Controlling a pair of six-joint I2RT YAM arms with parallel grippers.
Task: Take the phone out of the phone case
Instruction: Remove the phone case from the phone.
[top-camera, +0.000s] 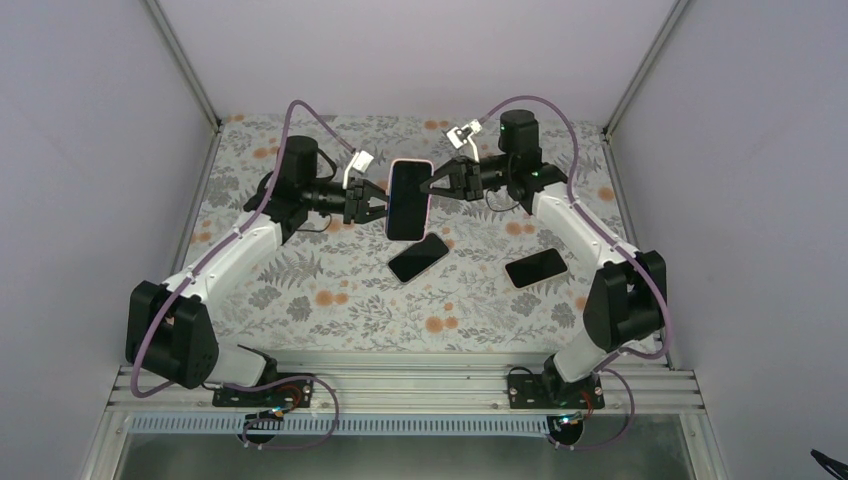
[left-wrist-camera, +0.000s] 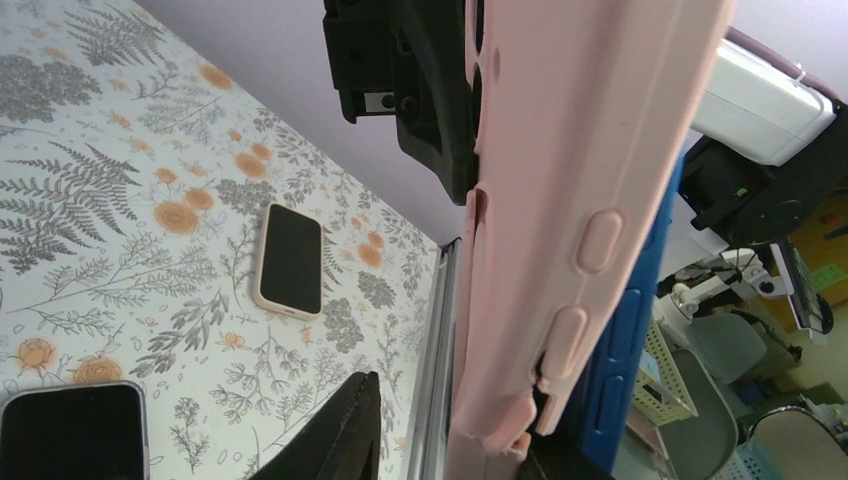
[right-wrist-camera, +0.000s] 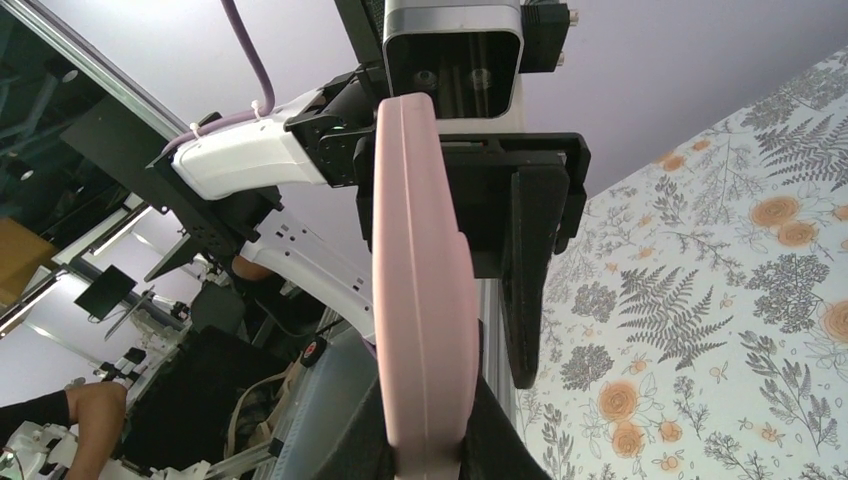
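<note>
phone (top-camera: 408, 198) sits in the pink phone case (left-wrist-camera: 600, 150), held in the air between both arms over the rear half of the worktop (top-camera: 330, 300), screen toward the top camera.

right pincer (top-camera: 436, 188): clamped narrow on the case's right long edge. Its wrist view shows both pads squeezing the pink wall.

left pincer (top-camera: 375, 207): jaws part open. top finger (left-wrist-camera: 430, 100) lies against the case, bottom finger (left-wrist-camera: 330, 440) stands clear of it. No real grip on that side, as I read it.

The left wrist view shows a blue strip (left-wrist-camera: 640, 320) behind the pink side wall, by the button bumps. Could be the phone's side lifting out of the lip; can't confirm.

Step in hand, my read: peel case off phone.
- Right clamp should sit on the case wall only, not across the screen, or it pins the phone in.
- Left should take a corner lip or press through the back, roll one corner free first, then run along the long edge.
- Go slow: a popped phone has only air under it.

Room: one spare phone (top-camera: 418, 258) lies nearly under the held one, a second spare phone (top-camera: 536, 268) off to the right. Rear wall is the nearer limit, side walls well apart. Free space is toward the near rail, so I'd lower before the final pop.
</note>
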